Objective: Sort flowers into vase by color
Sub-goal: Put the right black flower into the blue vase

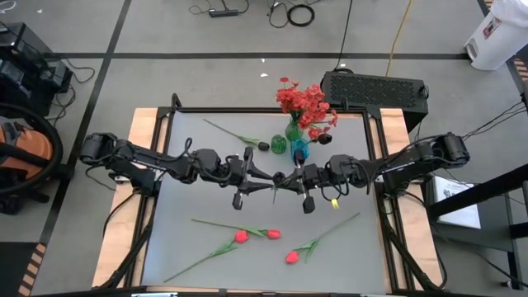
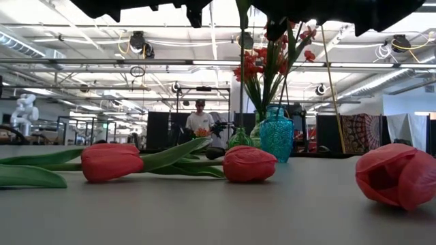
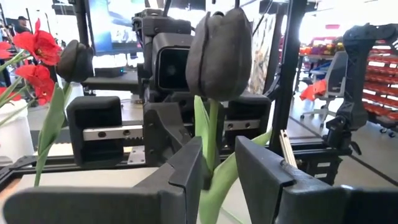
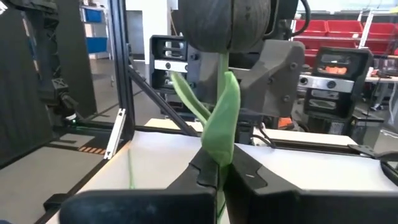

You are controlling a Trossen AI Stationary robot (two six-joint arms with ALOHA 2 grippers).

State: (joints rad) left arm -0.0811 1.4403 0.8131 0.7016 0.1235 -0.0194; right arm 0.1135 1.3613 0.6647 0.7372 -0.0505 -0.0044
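The right gripper (image 4: pixel 219 177) is pinching the stem of a black tulip (image 4: pixel 221 25) above mid-table — likely a handover, since the left gripper (image 3: pixel 219 168) is facing it, its fingers parted around that stem without clamping. Red tulips (image 1: pixel 240 236) are lying near the front edge, well apart from the vases (image 1: pixel 294 142).

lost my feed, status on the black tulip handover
Right gripper shut on black tulip stem, mid-table. Left gripper open around the same stem, not clamped. Three red tulips on the table; nothing in the way.
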